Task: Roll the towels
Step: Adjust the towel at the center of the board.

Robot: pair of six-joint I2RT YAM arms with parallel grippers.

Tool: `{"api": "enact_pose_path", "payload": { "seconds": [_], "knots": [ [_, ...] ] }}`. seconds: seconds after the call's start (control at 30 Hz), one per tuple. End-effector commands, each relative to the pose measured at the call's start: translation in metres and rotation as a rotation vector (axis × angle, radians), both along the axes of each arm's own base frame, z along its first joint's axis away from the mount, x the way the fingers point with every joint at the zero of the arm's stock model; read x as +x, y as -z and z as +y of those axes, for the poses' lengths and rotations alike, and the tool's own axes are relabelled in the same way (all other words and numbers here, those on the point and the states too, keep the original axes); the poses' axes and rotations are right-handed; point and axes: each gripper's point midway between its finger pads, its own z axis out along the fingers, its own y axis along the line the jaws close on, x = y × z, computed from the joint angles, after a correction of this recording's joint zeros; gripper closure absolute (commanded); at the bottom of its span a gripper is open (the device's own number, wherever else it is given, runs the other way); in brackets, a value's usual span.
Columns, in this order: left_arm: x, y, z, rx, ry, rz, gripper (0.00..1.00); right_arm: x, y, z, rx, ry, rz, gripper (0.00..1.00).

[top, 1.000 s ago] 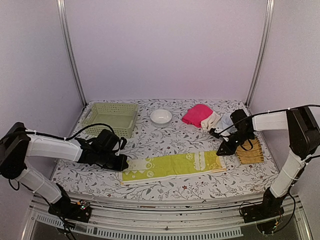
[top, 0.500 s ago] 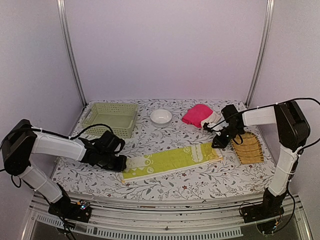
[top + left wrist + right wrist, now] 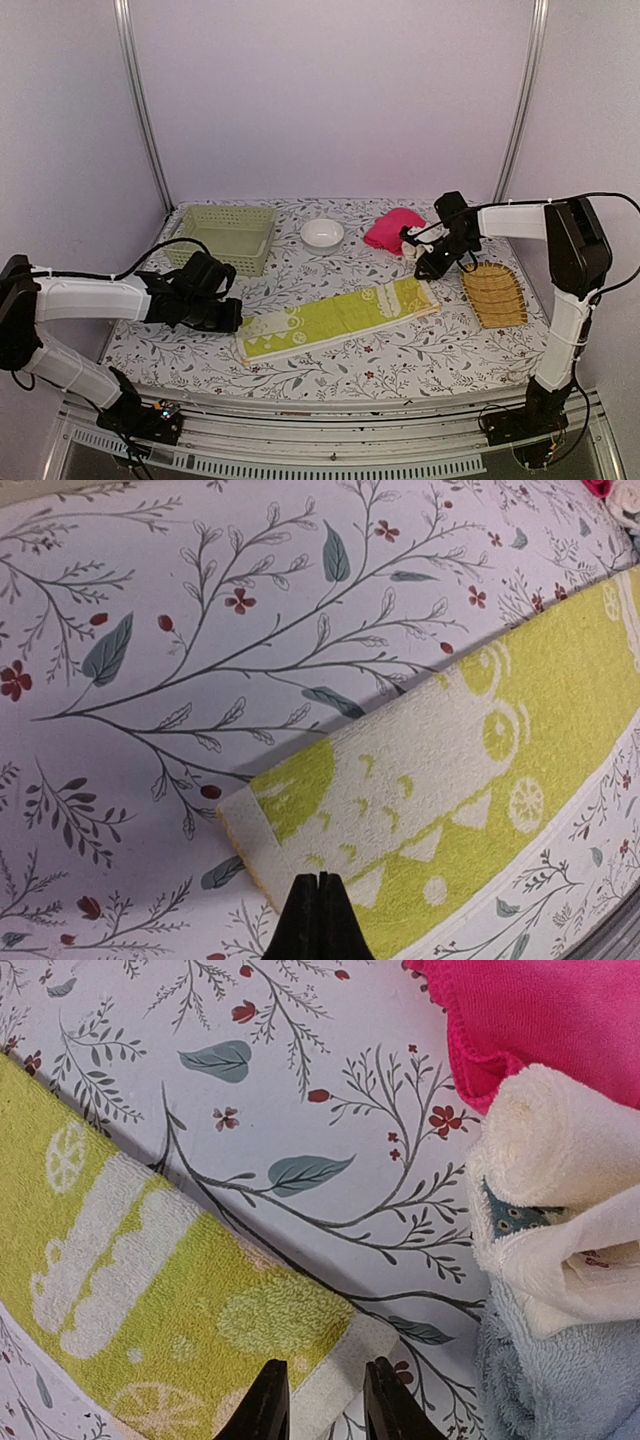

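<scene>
A green towel (image 3: 335, 318) lies flat and slantwise across the flowered bench (image 3: 400, 360), its left end nearer the arms. The left claw (image 3: 232, 318) sits low at that end, jaws pressed together, holding nothing, just above the towel, which lies unpinched. At the far right end the right claw (image 3: 420, 270) hangs with jaws slightly apart over the towel's cream corner. Just beyond it a pink towel (image 3: 392, 228), a cream towel (image 3: 540, 1160) and a blue towel (image 3: 540, 1360) lie bunched together, touching. A tray (image 3: 494, 294) lies to the right, and a basket (image 3: 222, 236) and a bowl (image 3: 322, 232) stand at the back.
</scene>
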Motion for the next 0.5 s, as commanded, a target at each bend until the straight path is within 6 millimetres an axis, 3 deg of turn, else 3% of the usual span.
{"api": "enact_pose_path", "payload": {
  "seconds": [0.0, 0.23, 0.47],
  "knots": [
    [0.021, -0.001, -0.008, 0.012, 0.006, -0.021, 1.00, -0.010, -0.011, 0.008, 0.054, 0.013, 0.048, 0.72],
    [0.025, 0.034, -0.011, 0.020, 0.013, 0.034, 1.00, -0.011, 0.007, 0.015, 0.088, 0.029, 0.111, 0.77],
    [0.008, 0.056, 0.013, 0.078, -0.029, 0.118, 1.00, 0.001, 0.029, 0.006, 0.016, 0.078, 0.126, 0.76]
  ]
}}
